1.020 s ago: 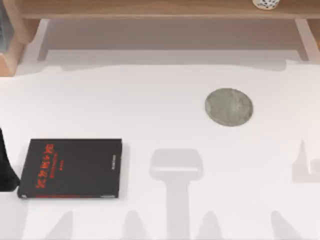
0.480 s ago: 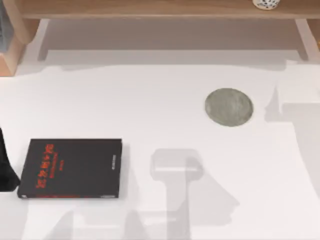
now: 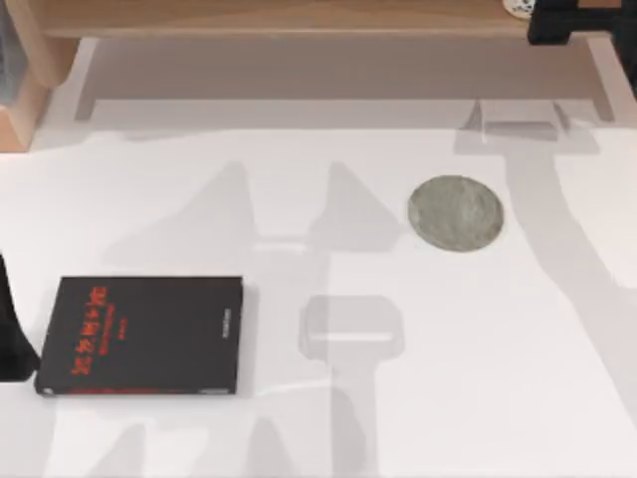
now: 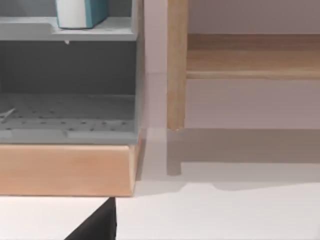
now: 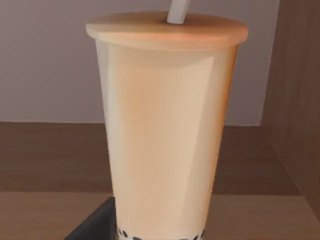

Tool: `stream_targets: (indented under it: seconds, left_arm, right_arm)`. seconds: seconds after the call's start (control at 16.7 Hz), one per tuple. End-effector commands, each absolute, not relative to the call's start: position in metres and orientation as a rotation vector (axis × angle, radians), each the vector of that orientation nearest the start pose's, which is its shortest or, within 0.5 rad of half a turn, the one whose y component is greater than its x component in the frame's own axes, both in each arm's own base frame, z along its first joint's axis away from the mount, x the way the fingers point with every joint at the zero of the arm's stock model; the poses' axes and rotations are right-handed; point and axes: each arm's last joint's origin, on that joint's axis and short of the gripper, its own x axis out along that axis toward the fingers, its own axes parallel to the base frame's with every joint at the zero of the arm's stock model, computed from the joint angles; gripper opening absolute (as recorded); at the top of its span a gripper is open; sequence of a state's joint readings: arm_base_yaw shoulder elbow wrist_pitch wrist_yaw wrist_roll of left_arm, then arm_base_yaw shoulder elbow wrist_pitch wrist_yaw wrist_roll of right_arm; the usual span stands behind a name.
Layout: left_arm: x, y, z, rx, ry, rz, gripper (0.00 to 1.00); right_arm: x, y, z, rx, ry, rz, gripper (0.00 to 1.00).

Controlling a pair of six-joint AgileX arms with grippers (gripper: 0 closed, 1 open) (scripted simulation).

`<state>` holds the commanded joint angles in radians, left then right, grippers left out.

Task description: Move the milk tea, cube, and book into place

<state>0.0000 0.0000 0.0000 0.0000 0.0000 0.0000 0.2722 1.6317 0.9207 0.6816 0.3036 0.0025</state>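
The right gripper (image 3: 562, 22) is at the wooden shelf (image 3: 299, 18) along the bench's (image 3: 328, 418) far edge, toward the right; I cannot tell how far open it is. Its wrist view faces the milk tea (image 5: 165, 130), upright on the shelf just ahead. A grey coaster (image 3: 456, 212) and black book (image 3: 141, 335) lie on the bench.

Right hand (image 3: 557, 22) up at far right; left arm parked left.
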Motion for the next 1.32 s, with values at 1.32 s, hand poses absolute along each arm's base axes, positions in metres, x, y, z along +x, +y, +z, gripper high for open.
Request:
stream_targets:
  seconds: [1.32]
  left_arm:
    - [0.106, -0.001, 0.16, 0.0, 0.0, 0.0, 1.0]
  right_arm:
    - [0.467, 0.117, 0.227, -0.01, -0.009, -0.016, 1.0]
